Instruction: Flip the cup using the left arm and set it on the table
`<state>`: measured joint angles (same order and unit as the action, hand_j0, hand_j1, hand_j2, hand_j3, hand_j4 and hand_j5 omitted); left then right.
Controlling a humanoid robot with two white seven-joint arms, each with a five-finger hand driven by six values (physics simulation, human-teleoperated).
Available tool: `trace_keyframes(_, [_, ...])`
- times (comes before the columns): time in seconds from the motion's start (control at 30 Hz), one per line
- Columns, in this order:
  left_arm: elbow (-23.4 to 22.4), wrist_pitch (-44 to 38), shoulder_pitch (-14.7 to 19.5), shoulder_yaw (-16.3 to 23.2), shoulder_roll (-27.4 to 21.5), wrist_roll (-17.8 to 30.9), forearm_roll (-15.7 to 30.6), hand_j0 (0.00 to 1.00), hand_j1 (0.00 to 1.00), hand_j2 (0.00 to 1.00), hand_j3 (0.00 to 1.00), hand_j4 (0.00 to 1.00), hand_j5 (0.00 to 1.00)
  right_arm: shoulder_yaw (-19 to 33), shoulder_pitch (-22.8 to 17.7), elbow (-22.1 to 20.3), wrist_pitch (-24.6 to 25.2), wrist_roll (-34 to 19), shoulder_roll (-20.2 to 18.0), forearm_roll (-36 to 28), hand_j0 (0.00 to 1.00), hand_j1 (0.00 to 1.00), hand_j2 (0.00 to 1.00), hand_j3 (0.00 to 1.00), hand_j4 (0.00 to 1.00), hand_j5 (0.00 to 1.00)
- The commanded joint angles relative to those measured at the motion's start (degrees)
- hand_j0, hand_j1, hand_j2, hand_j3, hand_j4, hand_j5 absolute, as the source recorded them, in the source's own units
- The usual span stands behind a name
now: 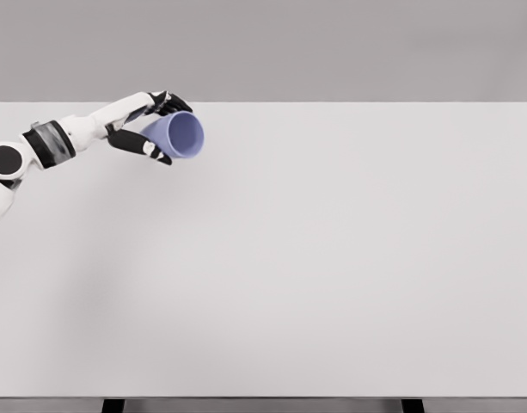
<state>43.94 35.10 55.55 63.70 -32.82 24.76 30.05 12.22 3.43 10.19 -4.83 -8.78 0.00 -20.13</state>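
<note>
Tilted cup (180,136) in left robot hand (149,129)

A white desk (332,275) fills most of the view, set against a plain grey wall. At the far left, a pale blue cup (180,136) is gripped by the left hand (147,129), whose white arm enters from the left edge. The cup is tipped on its side, with its open mouth turned to the right. Dark fingers (151,148) are wrapped above and below it.
</note>
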Motion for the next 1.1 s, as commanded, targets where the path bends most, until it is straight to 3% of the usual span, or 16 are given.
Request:
trace_keyframes(0.0, [3.6,-0.1,0.0,1.77,-1.36,0.03,7.3,0.5,0.5,0.5,0.5,0.5,0.5,0.0,0.0,0.0,0.0,-0.01,0.0,0.0,1.0,1.0,1.0,1.0,1.0,1.0])
trace_keyframes(0.07, [5.36,-0.1,-1.49,1.77,-1.54,0.02,12.83,0.49,0.49,0.49,0.49,0.49,0.49,0.0,0.0,0.0,0.0,-0.01,0.0,0.0,1.0,1.0,1.0,1.0,1.0,1.0])
trace_keyframes(0.17, [7.91,-0.1,-5.1,1.69,-1.45,0.03,26.11,0.46,0.46,0.46,0.46,0.46,0.46,0.0,0.0,0.0,0.0,-0.01,0.0,0.0,1.0,1.0,1.0,1.0,1.0,1.0])
trace_keyframes(0.27, [11.43,-0.46,-6.77,1.25,-1.63,0.03,31.65,0.47,0.47,0.47,0.47,0.47,0.47,0.0,0.0,0.0,0.0,-0.01,0.0,0.0,1.0,1.0,1.0,1.0,1.0,1.0])
trace_keyframes(0.37, [11.87,-2.49,-7.73,1.07,-1.63,-0.06,33.58,0.47,0.47,0.47,0.47,0.47,0.47,0.0,0.0,0.0,0.0,-0.01,0.0,0.0,1.0,1.0,1.0,1.0,1.0,1.0])
trace_keyframes(0.47, [11.96,-9.16,-9.14,0.98,-1.63,-0.06,40.53,0.48,0.48,0.48,0.48,0.48,0.48,0.0,0.0,0.0,0.0,-0.01,0.0,0.0,1.0,1.0,1.0,1.0,1.0,1.0])
trace_keyframes(1.07, [11.34,-13.65,-11.51,0.72,-1.45,-0.59,40.7,0.5,0.5,0.5,0.5,0.5,0.5,0.0,0.0,0.0,0.0,-0.01,0.0,0.0,1.0,1.0,1.0,1.0,1.0,1.0])
